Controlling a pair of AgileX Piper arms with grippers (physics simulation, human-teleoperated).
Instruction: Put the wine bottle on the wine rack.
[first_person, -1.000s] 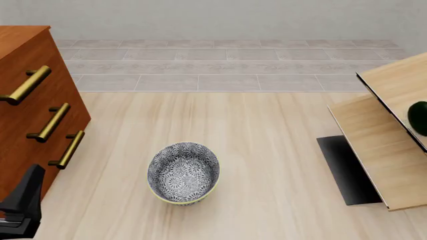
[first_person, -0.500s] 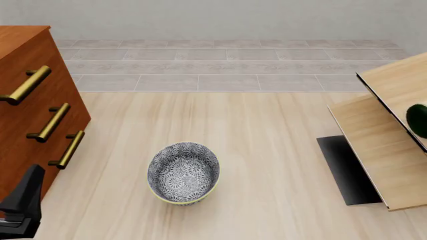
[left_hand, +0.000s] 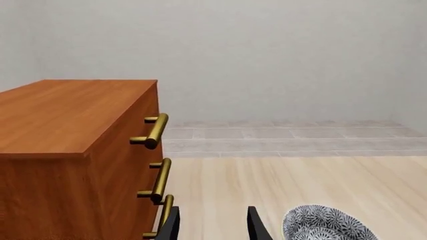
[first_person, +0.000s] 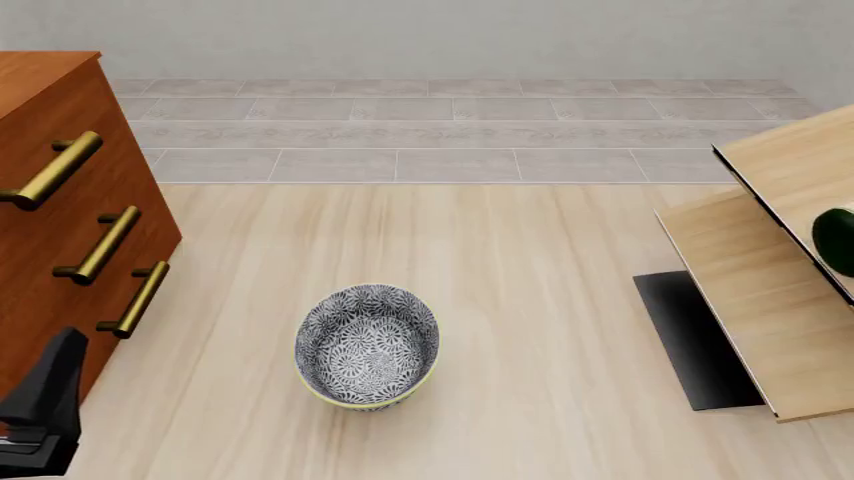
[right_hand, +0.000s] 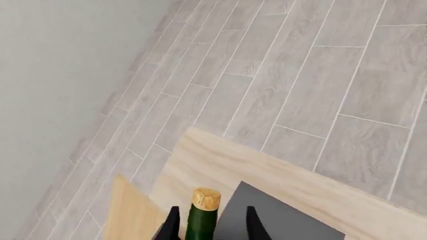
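At the lower left edge of the front view the left gripper (first_person: 40, 410) sits idle; its wrist view shows the two fingers apart with nothing between them. Just beyond, lower centre, stands the patterned bowl (first_person: 367, 345), with the drawer cabinet (first_person: 60, 230) along the left edge. At the right edge, the wine bottle (first_person: 838, 238) shows as a dark green curve against the wine rack (first_person: 747, 300). In the right wrist view the right gripper (right_hand: 208, 222) has a finger on either side of the corked neck; whether it pinches I cannot tell. The placing step appears to be in hand; next, seat the bottle squarely on the slanted panel before letting go.
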